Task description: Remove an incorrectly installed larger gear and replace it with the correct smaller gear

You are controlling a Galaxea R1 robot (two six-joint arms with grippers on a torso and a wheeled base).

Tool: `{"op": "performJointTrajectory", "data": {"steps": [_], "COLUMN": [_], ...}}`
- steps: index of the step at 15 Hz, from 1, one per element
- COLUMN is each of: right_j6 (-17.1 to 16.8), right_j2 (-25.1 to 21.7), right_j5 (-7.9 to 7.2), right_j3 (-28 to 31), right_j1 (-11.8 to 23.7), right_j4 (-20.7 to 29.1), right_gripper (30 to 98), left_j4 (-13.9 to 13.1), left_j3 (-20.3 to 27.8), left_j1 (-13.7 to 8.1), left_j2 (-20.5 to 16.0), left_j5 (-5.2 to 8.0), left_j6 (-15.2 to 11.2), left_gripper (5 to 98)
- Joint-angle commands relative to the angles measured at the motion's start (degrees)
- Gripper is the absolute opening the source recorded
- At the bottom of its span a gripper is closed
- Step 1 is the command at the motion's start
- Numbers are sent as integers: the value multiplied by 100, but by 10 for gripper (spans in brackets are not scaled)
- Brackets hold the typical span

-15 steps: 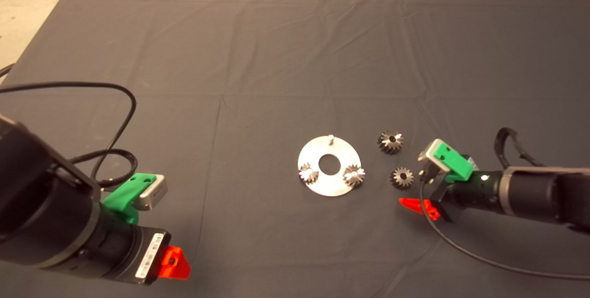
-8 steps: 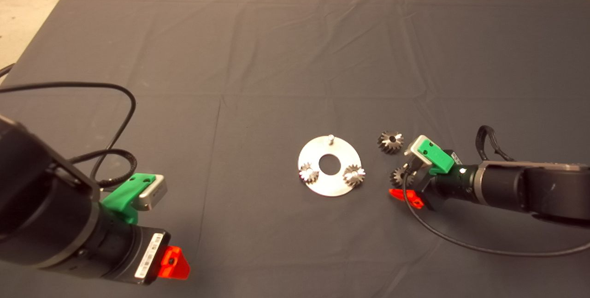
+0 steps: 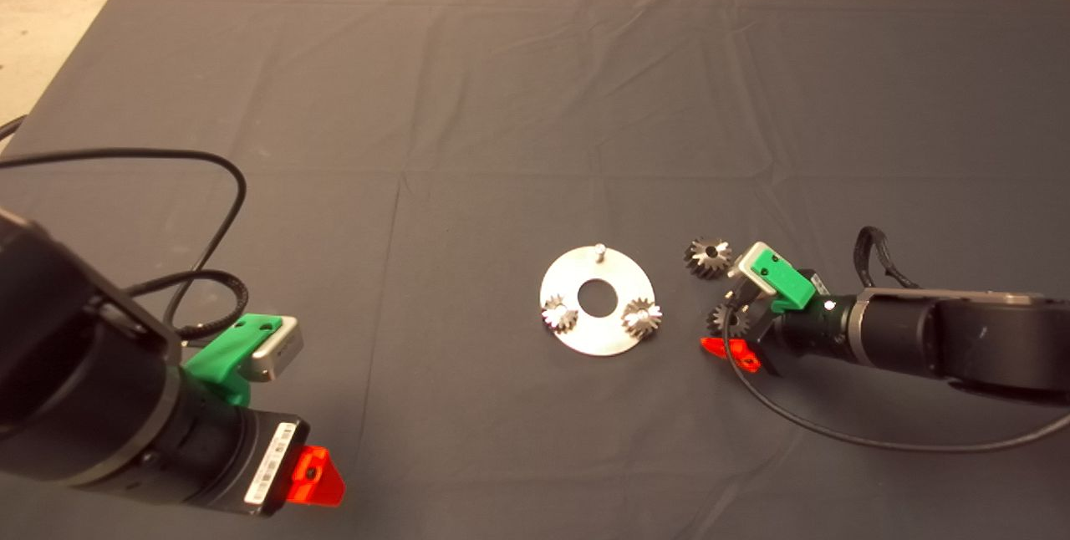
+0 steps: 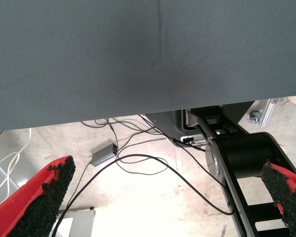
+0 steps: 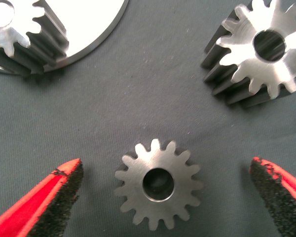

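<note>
Even, soft overhead light; shadows are faint. The metal disc (image 3: 596, 301) glares white, blown out in the right wrist view, where the larger gear (image 5: 262, 49) blurs. The floor (image 4: 138, 192) looks overexposed.

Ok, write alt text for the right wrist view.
The right hand, its two red fingers spread wide open, straddles the smaller gear lying flat on the dark mat. Beyond it lie the larger gear on the mat and a shiny gear on the round metal plate.
</note>
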Motion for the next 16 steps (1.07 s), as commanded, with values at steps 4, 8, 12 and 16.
{"op": "performJointTrajectory", "data": {"steps": [4, 8, 12, 16], "right_j6": [47, 126, 126, 109], "right_j2": [-53, -44, -53, -44], "right_j5": [37, 37, 28, 28], "right_j3": [83, 83, 232, 215], "right_j1": [44, 44, 44, 44], "right_j4": [-161, -161, -161, -161], "right_gripper": [848, 812, 806, 759], "left_j4": [-61, -61, -61, -61], "left_j3": [61, 61, 61, 61], "left_j1": [-37, -37, -37, -37], "left_j2": [-16, -16, -17, -16], "left_j5": [49, 67, 67, 67], "left_j6": [5, 5, 5, 5], "left_gripper": [978, 978, 978, 978]}}
